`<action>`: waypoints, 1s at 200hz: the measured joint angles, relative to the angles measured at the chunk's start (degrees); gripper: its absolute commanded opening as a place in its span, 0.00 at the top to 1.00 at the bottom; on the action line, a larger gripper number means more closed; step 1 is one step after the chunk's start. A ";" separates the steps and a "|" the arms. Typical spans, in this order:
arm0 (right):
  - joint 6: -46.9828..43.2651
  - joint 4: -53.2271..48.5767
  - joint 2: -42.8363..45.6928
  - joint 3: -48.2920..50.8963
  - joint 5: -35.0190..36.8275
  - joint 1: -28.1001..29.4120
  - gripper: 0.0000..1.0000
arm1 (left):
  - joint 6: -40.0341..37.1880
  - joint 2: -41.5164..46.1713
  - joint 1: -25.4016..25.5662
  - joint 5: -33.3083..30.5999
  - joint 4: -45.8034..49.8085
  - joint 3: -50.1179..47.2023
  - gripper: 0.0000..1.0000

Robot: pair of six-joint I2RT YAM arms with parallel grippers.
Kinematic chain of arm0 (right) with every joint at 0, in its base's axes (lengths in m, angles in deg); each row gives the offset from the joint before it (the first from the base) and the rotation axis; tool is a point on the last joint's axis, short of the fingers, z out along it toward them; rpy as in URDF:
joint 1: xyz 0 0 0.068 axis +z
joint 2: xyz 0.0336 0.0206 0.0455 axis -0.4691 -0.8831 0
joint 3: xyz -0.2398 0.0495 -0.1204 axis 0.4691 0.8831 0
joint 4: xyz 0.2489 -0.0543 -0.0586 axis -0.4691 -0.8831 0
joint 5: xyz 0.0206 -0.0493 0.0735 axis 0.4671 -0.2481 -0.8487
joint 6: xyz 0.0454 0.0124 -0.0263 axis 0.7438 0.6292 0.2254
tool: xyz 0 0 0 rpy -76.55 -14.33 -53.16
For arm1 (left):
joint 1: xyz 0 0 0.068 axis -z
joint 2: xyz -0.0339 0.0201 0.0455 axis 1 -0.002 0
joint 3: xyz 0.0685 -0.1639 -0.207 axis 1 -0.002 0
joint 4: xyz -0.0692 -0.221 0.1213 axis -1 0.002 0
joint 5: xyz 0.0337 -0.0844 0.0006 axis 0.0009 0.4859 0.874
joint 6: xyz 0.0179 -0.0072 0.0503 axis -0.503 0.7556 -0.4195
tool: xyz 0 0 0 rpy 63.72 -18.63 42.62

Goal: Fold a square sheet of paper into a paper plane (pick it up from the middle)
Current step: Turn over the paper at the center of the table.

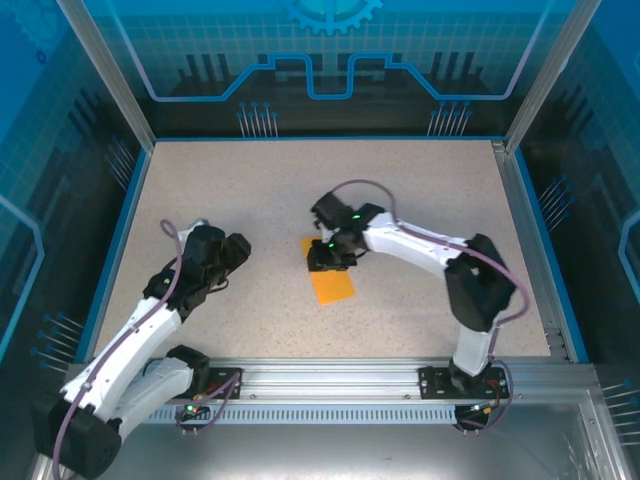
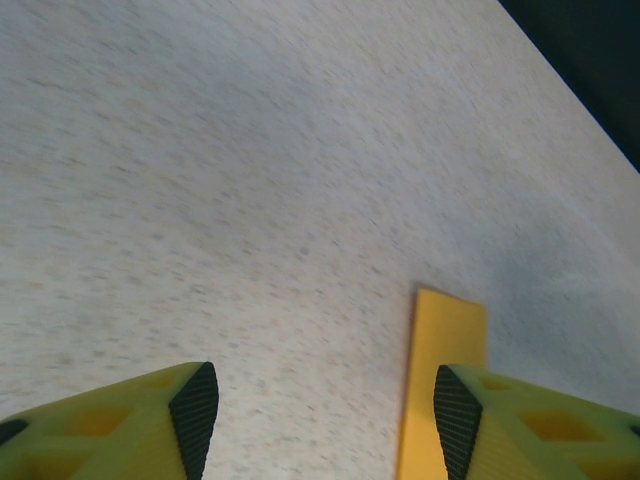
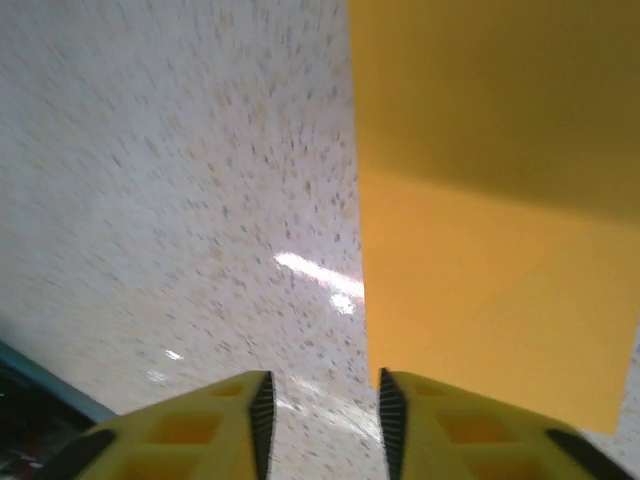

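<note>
The orange sheet of paper [image 1: 334, 286] lies flat in the middle of the table, folded into a narrow oblong. In the right wrist view the paper [image 3: 480, 200] shows layered flaps with a slanted crease. My right gripper [image 1: 328, 260] hovers over its far end, pointing down. Its jaws [image 3: 322, 420] stand a little apart with bare table between them, and the paper's edge runs beside the right finger [image 3: 392, 420]. My left gripper [image 1: 238, 250] is to the left of the paper and apart from it. It [image 2: 325, 410] is partly open and empty, with the paper's end [image 2: 442, 350] just ahead of its right finger [image 2: 455, 420].
The speckled tabletop [image 1: 250, 190] is ringed by a blue rim [image 1: 118, 230] and see-through walls. A metal rail [image 1: 330, 375] carrying both arm bases runs along the near edge.
</note>
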 measured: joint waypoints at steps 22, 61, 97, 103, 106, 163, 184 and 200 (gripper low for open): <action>2.21 10.51 1.44 8.76 -4.87 -4.07 0.78 | -0.57 -9.66 0.04 10.16 -5.99 1.36 0.43; 5.27 19.96 -0.22 17.44 -8.41 -4.66 0.85 | -1.42 -30.95 2.86 25.03 -13.44 10.10 0.53; 9.16 26.73 -0.35 23.54 -8.96 -4.66 0.85 | -2.03 -44.50 7.28 30.29 -14.75 20.28 0.57; 9.79 27.93 -0.28 24.33 -8.98 -4.68 0.85 | -2.01 -45.90 7.52 30.56 -14.73 21.18 0.58; 10.19 28.24 -0.20 24.50 -8.98 -4.74 0.85 | -2.03 -46.56 7.52 30.56 -14.73 21.53 0.58; 17.68 38.29 1.46 30.21 -8.72 -4.87 0.85 | -2.03 -56.33 7.52 29.33 -10.32 27.67 0.61; 20.65 40.96 1.97 31.65 -7.93 -4.44 0.85 | -2.03 -58.38 7.52 28.94 -9.62 28.65 0.61; 22.36 41.99 2.16 31.98 -6.82 -3.82 0.84 | -2.19 -60.00 7.52 28.94 -9.05 30.05 0.61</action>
